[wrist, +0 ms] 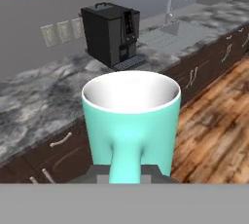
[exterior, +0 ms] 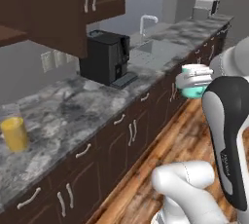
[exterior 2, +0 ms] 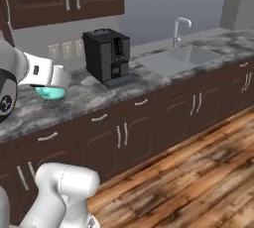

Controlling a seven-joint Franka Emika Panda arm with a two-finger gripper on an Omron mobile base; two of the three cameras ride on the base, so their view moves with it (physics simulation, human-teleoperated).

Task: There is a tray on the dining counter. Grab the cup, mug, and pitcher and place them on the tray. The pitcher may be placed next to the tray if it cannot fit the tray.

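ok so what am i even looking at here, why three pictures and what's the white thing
The white thing is a robot arm on a base that can drive, in a computer-rendered kitchen. Two pictures come from cameras on the base, behind the arm to its left and right. The third looks along the gripper, which is shut on the handle of a teal mug held up in the air. On the stone counter stand a black coffee machine and a glass pitcher of orange liquid; further along there is a sink with a tap.

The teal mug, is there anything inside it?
Empty. The hand view looks into the mug held in the end effector: a bare white inside.
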